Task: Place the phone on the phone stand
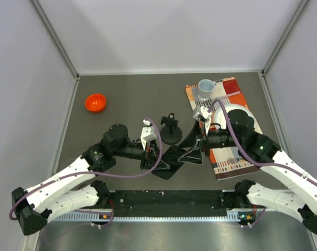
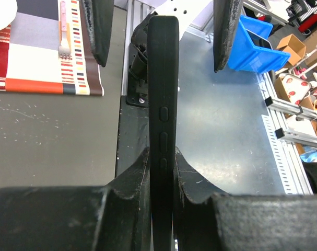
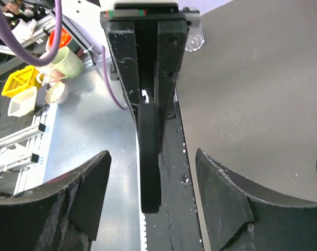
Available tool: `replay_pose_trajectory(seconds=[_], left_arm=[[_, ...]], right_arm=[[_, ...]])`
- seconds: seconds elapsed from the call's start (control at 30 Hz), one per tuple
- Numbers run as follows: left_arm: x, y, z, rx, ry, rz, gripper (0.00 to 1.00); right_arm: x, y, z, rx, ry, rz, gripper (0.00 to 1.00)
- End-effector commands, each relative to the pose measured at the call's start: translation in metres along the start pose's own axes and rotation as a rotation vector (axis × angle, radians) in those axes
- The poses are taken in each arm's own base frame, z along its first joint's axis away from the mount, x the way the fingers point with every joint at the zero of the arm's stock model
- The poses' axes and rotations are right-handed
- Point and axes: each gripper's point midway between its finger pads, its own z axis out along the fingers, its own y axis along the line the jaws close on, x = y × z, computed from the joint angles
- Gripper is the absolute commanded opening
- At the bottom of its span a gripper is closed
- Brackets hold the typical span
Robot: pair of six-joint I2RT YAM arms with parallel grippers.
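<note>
The phone stand (image 1: 170,135) sits just beyond the phone (image 2: 163,104); bowl (image 1: 95,102) well apart.

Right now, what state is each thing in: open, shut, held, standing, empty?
left gripper: shut on the phone.
right gripper: open, a finger on each side of the phone, not touching it.
phone: held on edge, not on the stand.
phone stand: upright, cradle empty.
mug: upright.
orange bowl: upright, looks empty.
</note>
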Motion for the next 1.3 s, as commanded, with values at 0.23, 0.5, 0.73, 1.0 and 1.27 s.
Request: replay_pose_trajectory(seconds=[0.23, 0.5, 0.73, 1.0, 1.27], left_arm=[[-0.03, -0.011, -0.002, 0.028, -0.077, 0.121, 0.0], [-0.031, -0.012, -0.001, 0.035, -0.081, 0.125, 0.0], [-0.033, -0.013, -0.002, 0.033, -0.087, 0.129, 0.0], [-0.035, -0.014, -0.001, 0.043, -0.084, 0.128, 0.0], [-0.035, -0.013, 0.001, 0.046, -0.078, 0.122, 0.0]], right_arm=[[-0.025, 0.008, 0.004, -0.05, -0.126, -0.036, 0.53], [-0.02, 0.01, 0.011, -0.106, -0.146, -0.014, 0.45], [-0.011, 0.012, 0.011, -0.129, -0.12, -0.014, 0.38], [0.002, 0.01, 0.013, -0.14, -0.1, 0.013, 0.33], [-0.002, 0.016, 0.017, -0.186, -0.118, 0.0, 0.2]])
